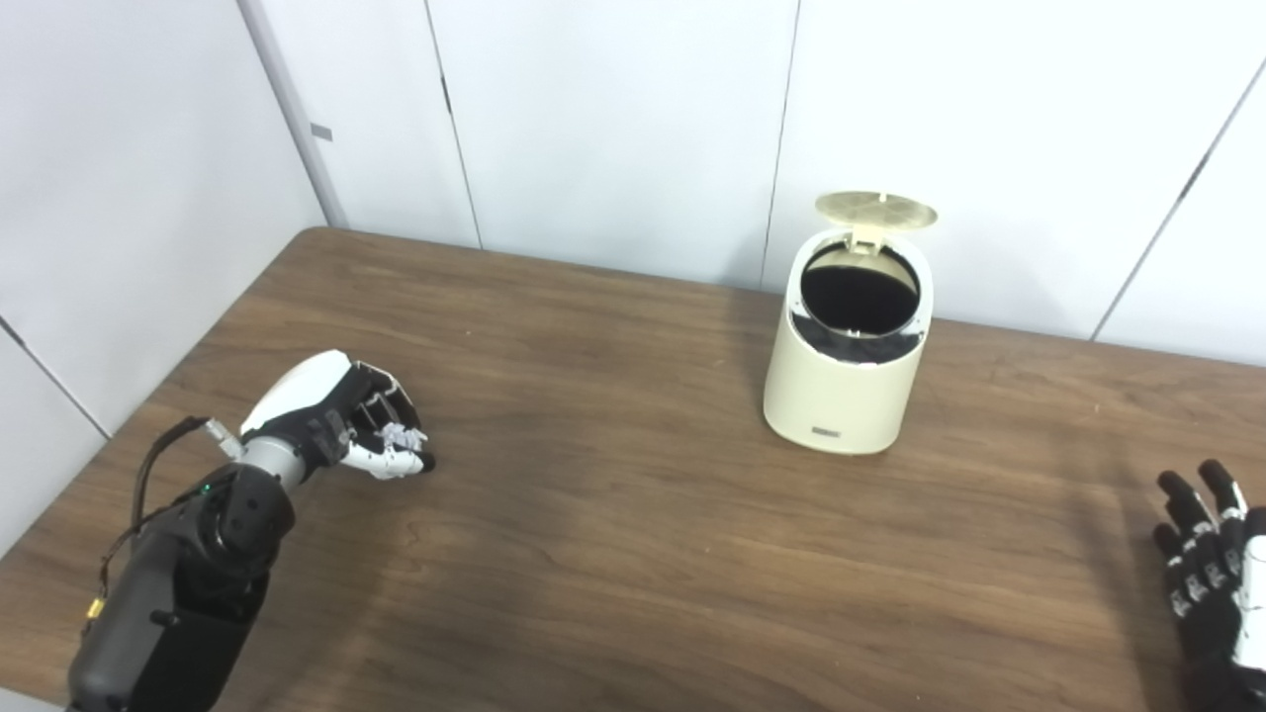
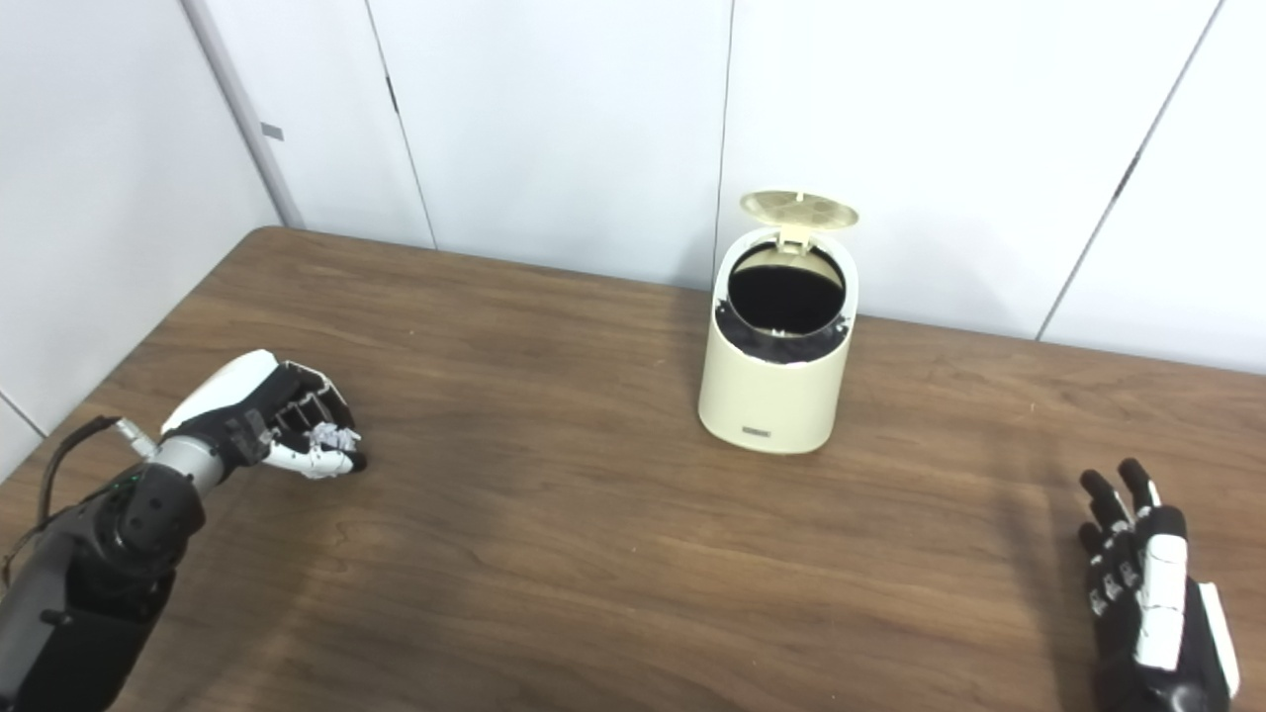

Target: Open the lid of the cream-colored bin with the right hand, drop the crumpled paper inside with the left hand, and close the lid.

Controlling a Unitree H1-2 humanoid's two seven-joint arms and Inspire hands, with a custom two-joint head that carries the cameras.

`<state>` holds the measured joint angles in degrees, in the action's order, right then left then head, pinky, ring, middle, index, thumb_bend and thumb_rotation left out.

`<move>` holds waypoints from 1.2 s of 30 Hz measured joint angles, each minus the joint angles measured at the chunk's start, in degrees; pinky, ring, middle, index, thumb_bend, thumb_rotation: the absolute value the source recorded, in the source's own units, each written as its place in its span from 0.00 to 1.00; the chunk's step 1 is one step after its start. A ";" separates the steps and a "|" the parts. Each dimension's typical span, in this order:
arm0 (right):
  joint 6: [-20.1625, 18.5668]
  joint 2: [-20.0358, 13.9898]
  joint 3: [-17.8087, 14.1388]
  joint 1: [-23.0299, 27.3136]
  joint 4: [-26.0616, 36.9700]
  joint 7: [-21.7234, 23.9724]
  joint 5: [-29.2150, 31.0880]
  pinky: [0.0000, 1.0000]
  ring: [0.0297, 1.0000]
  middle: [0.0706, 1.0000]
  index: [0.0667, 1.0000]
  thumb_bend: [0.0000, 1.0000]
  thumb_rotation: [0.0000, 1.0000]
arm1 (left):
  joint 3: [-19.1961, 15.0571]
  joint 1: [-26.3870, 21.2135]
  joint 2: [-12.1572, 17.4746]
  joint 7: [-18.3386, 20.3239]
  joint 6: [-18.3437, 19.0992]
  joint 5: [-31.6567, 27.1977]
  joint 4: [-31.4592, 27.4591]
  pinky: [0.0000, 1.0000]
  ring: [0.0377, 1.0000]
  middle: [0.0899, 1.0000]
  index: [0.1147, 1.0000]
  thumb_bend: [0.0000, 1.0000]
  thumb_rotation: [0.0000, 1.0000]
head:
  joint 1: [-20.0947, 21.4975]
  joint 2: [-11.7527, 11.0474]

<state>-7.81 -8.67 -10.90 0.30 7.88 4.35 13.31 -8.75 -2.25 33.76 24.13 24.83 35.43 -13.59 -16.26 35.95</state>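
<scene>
Cream-colored bin (image 2: 771, 381) standing upright on the wooden table (image 2: 554, 554), toward the far edge, well ahead of both hands and nearer the right one. Lid (image 2: 798, 210) swung up and back on its rear hinge, underside facing forward, dark round opening (image 2: 786, 297) fully exposed beneath it. Small label plate low on the front wall of the bin.

Left hand (image 1: 341, 420) low over the table, well apart from the bin, off to its left and nearer the robot. Fingers (image 1: 391, 457) curled in tight against the palm, thumb stretched out straight opposite their tips. Something pale and crinkled visible inside the curl, likely the crumpled paper (image 1: 399, 435), though too small and too covered to say for certain.

Right hand (image 2: 1147, 583) near the bottom corner on its own side, well apart from the bin, thumb side turned up toward the camera, palm facing left. Fingers (image 2: 1113, 504) stretched out and spread, pointing away from the robot, holding nothing.

White wall panels behind the table's far edge.
</scene>
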 measured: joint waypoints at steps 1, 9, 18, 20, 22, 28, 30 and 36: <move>0.00 0.00 0.00 0.00 0.00 0.00 0.01 1.00 0.99 0.92 0.96 0.46 1.00 | 0.02 0.00 0.00 -0.11 0.00 -0.06 0.00 0.43 0.39 0.44 0.44 0.50 0.00 | 0.00 0.00; 0.00 0.00 -0.22 0.00 -0.06 0.03 0.64 1.00 1.00 0.92 0.96 0.45 1.00 | 0.20 0.13 0.27 -2.10 -0.75 -0.76 1.30 0.48 0.43 0.46 0.41 0.50 0.00 | 0.26 0.00; 0.09 0.00 -0.25 -0.08 -0.18 0.05 1.00 1.00 0.98 0.92 0.96 0.43 1.00 | 0.67 0.26 -0.40 -3.79 0.76 -0.05 -2.48 0.45 0.38 0.43 0.43 0.50 0.00 | 1.84 0.00; 0.26 0.00 -0.05 -0.12 -0.33 0.07 0.93 1.00 0.99 0.93 0.97 0.44 1.00 | 0.82 0.23 -1.16 -4.19 1.19 0.25 -4.13 0.45 0.37 0.42 0.44 0.50 0.00 | 2.02 0.00; 0.46 0.00 0.28 -0.18 -0.41 0.06 0.44 1.00 0.99 0.94 0.97 0.45 1.00 | 1.20 0.08 -2.09 -4.49 1.34 0.80 -4.93 0.43 0.36 0.42 0.44 0.50 0.00 | 2.72 0.00; 2.71 0.01 0.73 -0.11 -1.76 -0.01 -0.42 1.00 0.98 0.93 0.94 0.45 1.00 | 2.52 -1.24 -5.36 -5.00 1.80 3.78 -7.50 0.41 0.36 0.42 0.44 0.50 0.00 | 3.08 -0.09; 3.04 0.03 0.79 -0.10 -1.98 -0.04 -0.49 1.00 0.98 0.93 0.93 0.46 1.00 | 2.57 -2.39 -7.47 -3.96 1.93 5.64 -8.85 0.39 0.36 0.42 0.44 0.50 0.00 | 3.25 -0.09; 3.25 0.10 0.96 -0.03 -2.02 -0.07 -0.48 1.00 0.97 0.92 0.93 0.43 1.00 | 2.93 -4.94 -10.65 -0.79 2.00 10.29 -11.45 0.39 0.35 0.39 0.44 0.50 0.00 | 4.13 -0.26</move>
<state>-4.56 -8.57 -9.94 0.26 5.87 4.28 12.83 -5.82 -7.19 23.11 23.34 26.82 45.73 -25.04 -12.13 35.68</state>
